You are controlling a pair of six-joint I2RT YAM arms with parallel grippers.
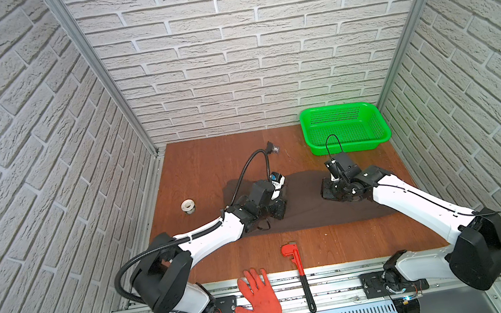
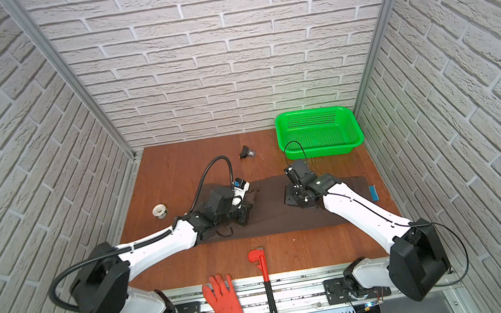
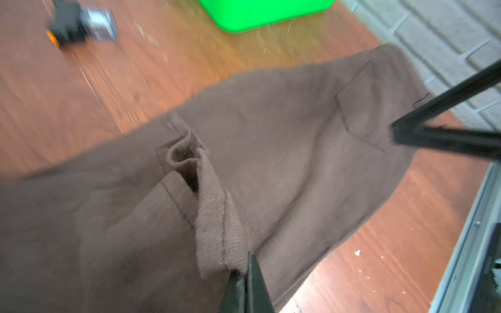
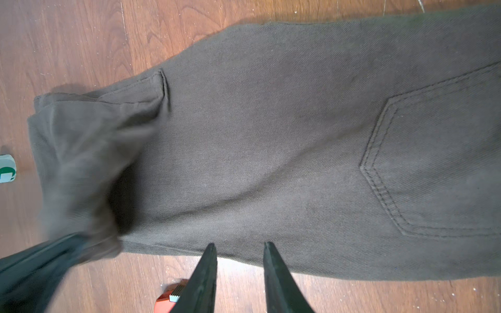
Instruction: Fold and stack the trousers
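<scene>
The trousers [image 1: 305, 203] lie spread on the tabletop [image 1: 202, 165], stretched under and between the two end effectors, with a back pocket [image 4: 433, 162] facing up just ahead of the right one. The left end effector [image 3: 248, 271] is closed tight, with a hemmed flap of the cloth pinched at its tips. In the right wrist view that end of the garment rises off the wood and blurs, so I judge it is lifted in order to be carried over toward the right end effector as a fold. The right end effector [image 4: 238, 252] stands partly open, its two tips apart at the near edge of the cloth with nothing clamped between them. It looks placed either to pin that edge while the other end comes over or to take hold of it; I cannot tell whether the tips touch the cloth. Beyond the right end effector, away from its arm, sits a green basket [image 1: 350, 144] with nothing showing inside. It is near enough to serve as the place for stacking, though that is only a guess. Behind both end effectors, toward the arm bases, lie a red pipe wrench [image 1: 303, 279] and an orange glove [image 1: 261, 303], clear of the cloth. A roll of white tape [image 1: 188, 206] stands well out to the outer side of the left end effector. A small black object [image 1: 273, 148] lies beyond that same end effector.
</scene>
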